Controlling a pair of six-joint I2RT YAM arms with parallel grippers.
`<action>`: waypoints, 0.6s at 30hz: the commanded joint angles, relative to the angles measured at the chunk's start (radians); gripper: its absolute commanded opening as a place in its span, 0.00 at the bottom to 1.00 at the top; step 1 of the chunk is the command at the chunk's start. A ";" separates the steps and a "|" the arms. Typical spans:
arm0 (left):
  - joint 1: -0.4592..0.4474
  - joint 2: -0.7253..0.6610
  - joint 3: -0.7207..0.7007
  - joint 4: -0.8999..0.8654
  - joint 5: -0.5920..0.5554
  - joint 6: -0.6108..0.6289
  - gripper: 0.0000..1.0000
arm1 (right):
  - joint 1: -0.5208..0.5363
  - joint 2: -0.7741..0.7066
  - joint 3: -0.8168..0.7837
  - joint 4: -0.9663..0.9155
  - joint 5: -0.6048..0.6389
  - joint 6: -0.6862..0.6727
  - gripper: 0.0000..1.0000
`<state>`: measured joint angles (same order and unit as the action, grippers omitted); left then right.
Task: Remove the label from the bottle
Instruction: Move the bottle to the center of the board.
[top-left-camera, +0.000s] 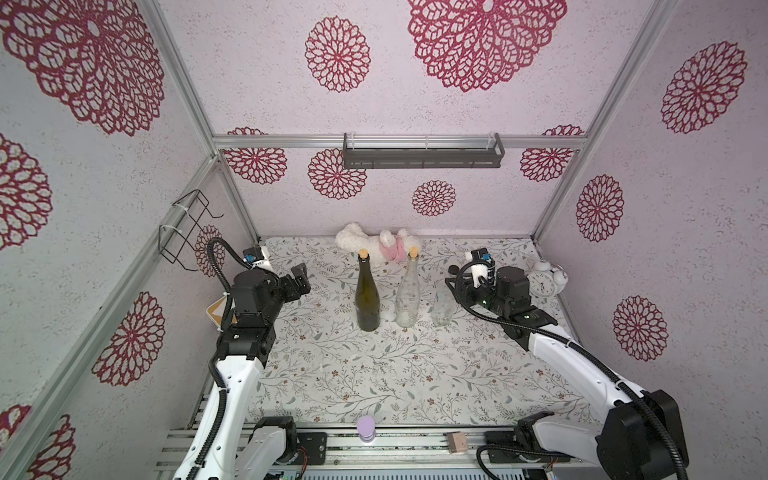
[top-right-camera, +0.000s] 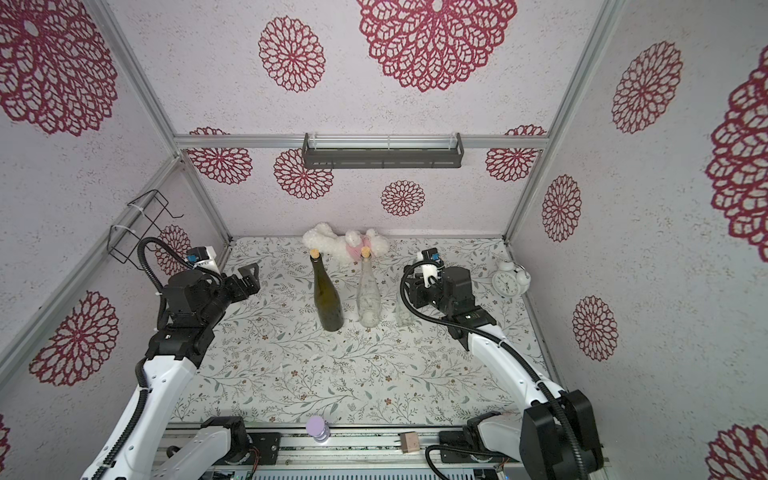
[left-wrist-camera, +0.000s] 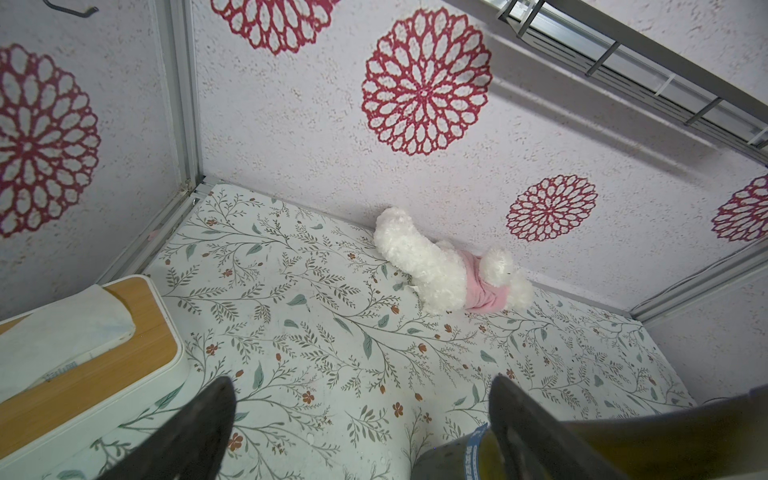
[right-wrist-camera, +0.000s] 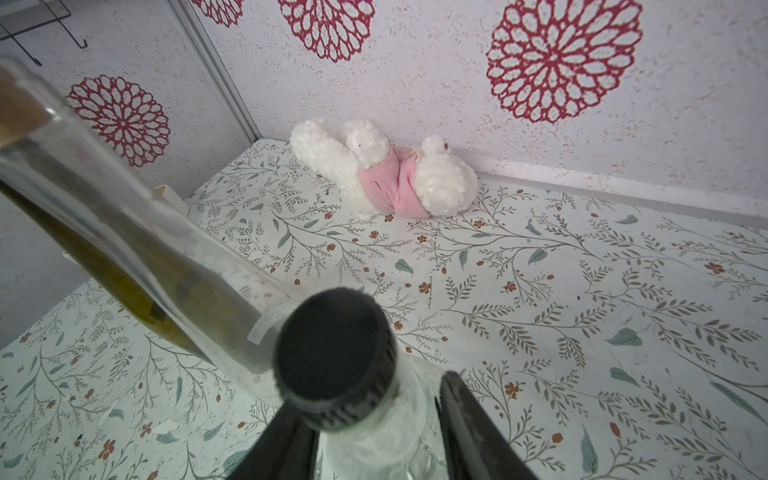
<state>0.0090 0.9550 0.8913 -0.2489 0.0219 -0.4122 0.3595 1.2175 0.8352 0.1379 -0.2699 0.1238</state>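
Three bottles stand mid-table in both top views: a dark green corked bottle (top-left-camera: 368, 299), a tall clear corked bottle (top-left-camera: 407, 295) and a small clear black-capped bottle (top-left-camera: 442, 305). My right gripper (top-left-camera: 451, 278) straddles the small bottle's (right-wrist-camera: 374, 419) shoulder just under its cap (right-wrist-camera: 336, 357). One finger lies against the glass and a sliver of gap shows at the other finger (right-wrist-camera: 465, 411). A blue-edged label (left-wrist-camera: 473, 451) shows on the green bottle and a white label scrap (right-wrist-camera: 259, 328) on the tall clear one. My left gripper (top-left-camera: 300, 277) hangs open left of the bottles, holding nothing.
A white plush toy (top-left-camera: 378, 245) lies against the back wall and an alarm clock (top-left-camera: 544, 282) stands at the right edge. A wood-lidded tissue box (left-wrist-camera: 83, 365) sits under my left arm. A purple-capped bottle (top-left-camera: 366, 428) and a wooden block (top-left-camera: 457, 441) rest on the front rail.
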 joint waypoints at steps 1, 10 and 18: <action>-0.003 0.000 0.024 0.009 0.003 -0.006 0.97 | 0.011 0.003 0.039 0.062 -0.026 0.004 0.48; -0.003 0.011 0.037 0.011 0.013 -0.008 0.97 | 0.019 0.018 0.047 0.069 -0.017 0.004 0.48; -0.003 0.020 0.047 0.015 0.028 -0.014 0.97 | 0.022 0.027 0.048 0.093 -0.010 -0.001 0.40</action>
<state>0.0090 0.9710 0.9131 -0.2485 0.0414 -0.4126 0.3733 1.2472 0.8356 0.1783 -0.2710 0.1230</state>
